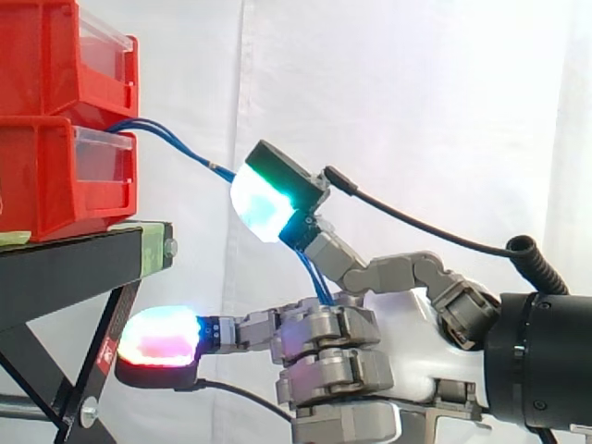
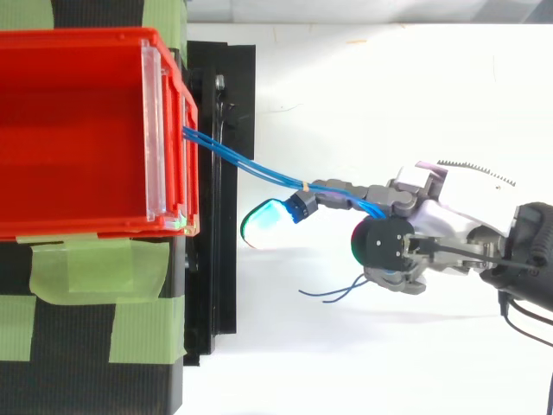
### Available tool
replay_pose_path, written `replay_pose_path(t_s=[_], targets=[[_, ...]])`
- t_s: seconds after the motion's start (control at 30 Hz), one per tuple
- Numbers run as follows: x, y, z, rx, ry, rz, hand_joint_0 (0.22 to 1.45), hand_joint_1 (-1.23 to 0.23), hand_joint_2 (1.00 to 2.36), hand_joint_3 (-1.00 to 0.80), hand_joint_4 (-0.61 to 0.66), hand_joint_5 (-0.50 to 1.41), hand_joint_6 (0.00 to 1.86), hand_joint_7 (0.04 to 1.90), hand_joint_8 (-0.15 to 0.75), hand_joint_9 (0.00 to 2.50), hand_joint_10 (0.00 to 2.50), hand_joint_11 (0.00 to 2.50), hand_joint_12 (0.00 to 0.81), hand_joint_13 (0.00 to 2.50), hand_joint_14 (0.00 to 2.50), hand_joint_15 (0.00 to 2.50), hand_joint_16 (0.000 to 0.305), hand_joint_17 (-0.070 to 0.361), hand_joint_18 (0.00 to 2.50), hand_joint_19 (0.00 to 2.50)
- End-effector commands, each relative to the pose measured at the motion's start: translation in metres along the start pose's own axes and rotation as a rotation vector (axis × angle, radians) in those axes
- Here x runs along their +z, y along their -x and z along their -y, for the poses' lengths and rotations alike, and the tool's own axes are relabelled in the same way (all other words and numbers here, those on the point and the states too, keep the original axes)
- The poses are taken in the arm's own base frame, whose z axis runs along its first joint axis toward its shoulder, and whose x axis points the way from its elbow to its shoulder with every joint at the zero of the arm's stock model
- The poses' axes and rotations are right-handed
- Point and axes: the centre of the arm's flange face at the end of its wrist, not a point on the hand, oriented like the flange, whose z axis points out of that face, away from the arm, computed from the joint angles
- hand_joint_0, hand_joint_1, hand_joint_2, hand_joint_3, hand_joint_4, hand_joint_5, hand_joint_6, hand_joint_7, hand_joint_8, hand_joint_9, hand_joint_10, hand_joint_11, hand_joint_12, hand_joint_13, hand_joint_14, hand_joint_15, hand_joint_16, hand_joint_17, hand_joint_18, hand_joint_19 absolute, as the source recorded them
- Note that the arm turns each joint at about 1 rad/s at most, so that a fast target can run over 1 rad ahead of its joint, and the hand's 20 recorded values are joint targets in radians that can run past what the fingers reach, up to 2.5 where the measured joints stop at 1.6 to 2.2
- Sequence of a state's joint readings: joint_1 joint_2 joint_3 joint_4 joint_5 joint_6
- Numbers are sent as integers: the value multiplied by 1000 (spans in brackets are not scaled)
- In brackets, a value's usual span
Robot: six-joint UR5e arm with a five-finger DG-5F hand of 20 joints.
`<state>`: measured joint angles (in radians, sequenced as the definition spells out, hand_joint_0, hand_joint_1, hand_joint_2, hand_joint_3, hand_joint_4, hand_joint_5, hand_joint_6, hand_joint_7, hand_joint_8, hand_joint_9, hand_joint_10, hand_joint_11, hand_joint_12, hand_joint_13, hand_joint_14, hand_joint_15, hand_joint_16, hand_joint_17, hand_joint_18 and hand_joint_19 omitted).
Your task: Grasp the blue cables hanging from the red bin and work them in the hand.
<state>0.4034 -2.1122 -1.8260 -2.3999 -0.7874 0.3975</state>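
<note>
- We see a white curtain [image 1: 416, 102] behind everything in the side view.
- Two stacked red bins [image 1: 46, 176] fill the upper left of the side view. From above, the top one takes up the upper left of the frame.
- A black stand [image 1: 65, 264] carries the bins at the left, with strips of green tape [image 2: 95, 272] on it at the lower left of the top view.
- The hand [image 1: 407, 324] comes in from the right. We see it gripping the blue cables, with one finger bent upward and another reaching left.
- The blue cables [image 2: 251, 169] leave the front of the lower bin and run right and downward, taut. They pass under the raised cyan-green fingertip [image 1: 264, 203] and into the hand, and their loose ends [image 2: 337, 294] trail out just below it in the top view.
</note>
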Motion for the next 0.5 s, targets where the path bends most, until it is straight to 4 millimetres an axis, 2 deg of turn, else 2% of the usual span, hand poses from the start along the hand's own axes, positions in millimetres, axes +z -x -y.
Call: replay_pose_path(t_s=[0.0,0.47], targets=[[-1,0,1,-10,-7,2,769,-532,1000,-1000,379,233,14,950,376,1105,2500,2500,468,1185,2500,1629,58,131,1496,1654],[-2,0,2,-93,-18,1,767,-535,1000,-1000,369,220,14,928,377,1117,2500,2500,463,1180,2500,1665,58,130,1490,1620]])
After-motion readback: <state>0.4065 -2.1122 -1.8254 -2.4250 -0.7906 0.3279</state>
